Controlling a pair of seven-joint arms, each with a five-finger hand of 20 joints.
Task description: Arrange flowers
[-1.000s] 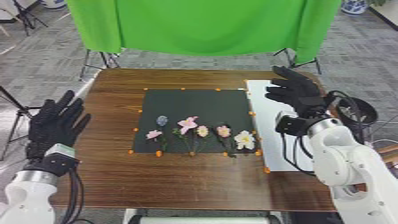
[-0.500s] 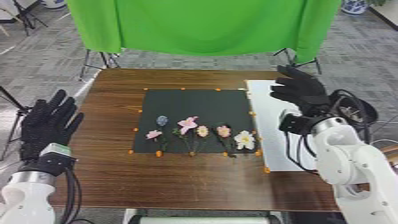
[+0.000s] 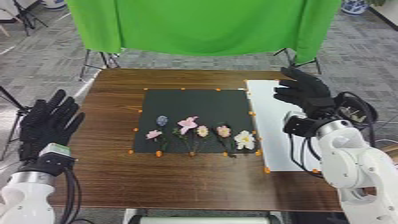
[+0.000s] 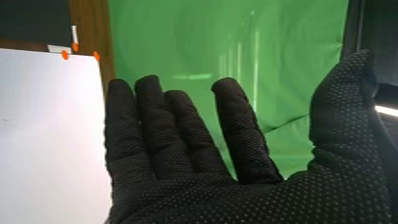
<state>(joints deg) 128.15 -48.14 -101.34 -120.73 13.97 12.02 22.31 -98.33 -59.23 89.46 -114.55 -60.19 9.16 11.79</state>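
The robot's right hand point(image 3: 305, 90), in a black fabric glove, is raised at the far right of the brown wooden table point(image 3: 178, 182), over the smooth white sheet point(image 3: 268, 112) and the table's right edge. It is open and holds nothing. From the right wrist, I see the palm of that hand point(image 4: 222, 202), with straight fingers and the thumb spread well apart from them.

Next to the white sheet, in the middle of the table, lies a dark, flat rectangular mat point(image 3: 182, 102). The flowers rest on its near half, in a loose row. From left to right come a small pink bloom point(image 3: 154, 134), a bluish-purple bloom point(image 3: 162, 120) set slightly farther back, a larger pink bloom with spread petals point(image 3: 187, 123), a pale cream-and-pink bloom point(image 3: 202, 131), a rounded pink bloom point(image 3: 224, 131) and a white bloom with a yellow centre point(image 3: 244, 140). Thin green stems run toward the mat's near edge. Small orange markers point(image 3: 267, 170) dot the edges of mat and sheet.

The black-gloved left hand point(image 3: 49, 125) is raised beside the table's left edge, well apart from the flowers. It is open and empty, its fingers pointing away from the robot. Beyond the table hangs a bright green cloth point(image 3: 200, 30).
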